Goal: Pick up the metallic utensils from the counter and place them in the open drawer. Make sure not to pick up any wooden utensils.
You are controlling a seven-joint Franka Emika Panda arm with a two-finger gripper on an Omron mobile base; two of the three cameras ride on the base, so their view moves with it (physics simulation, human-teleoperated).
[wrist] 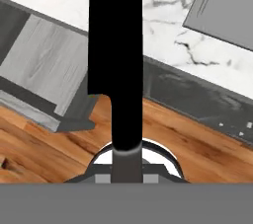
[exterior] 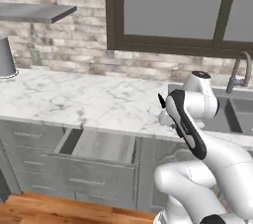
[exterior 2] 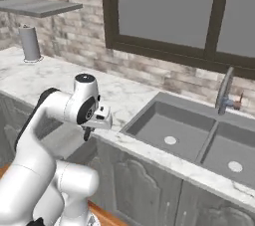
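Note:
My gripper [wrist: 126, 168] is shut on a black knife [wrist: 116, 55], one of the metallic utensils. In the hand view its long blade runs straight up the middle. The knife hangs over the front edge of the white marble counter [wrist: 163, 1], just right of the open drawer [wrist: 49, 65], whose pale grey floor lies bare. From the left base, the drawer [exterior: 99, 146] stands pulled out below the counter [exterior: 74, 99], and a black tip of the knife [exterior: 160, 100] pokes out beside the arm. From the right base, the gripper [exterior 2: 87, 133] points down at the counter's [exterior 2: 124, 98] edge. The wooden utensils are out of view.
A grey double sink [exterior 2: 199, 140] with a faucet [exterior 2: 224, 90] lies to the right of the arm. A grey canister [exterior: 6, 57] stands at the far left under a shelf [exterior: 34, 12]. Wooden floor [wrist: 173, 134] shows below the cabinets.

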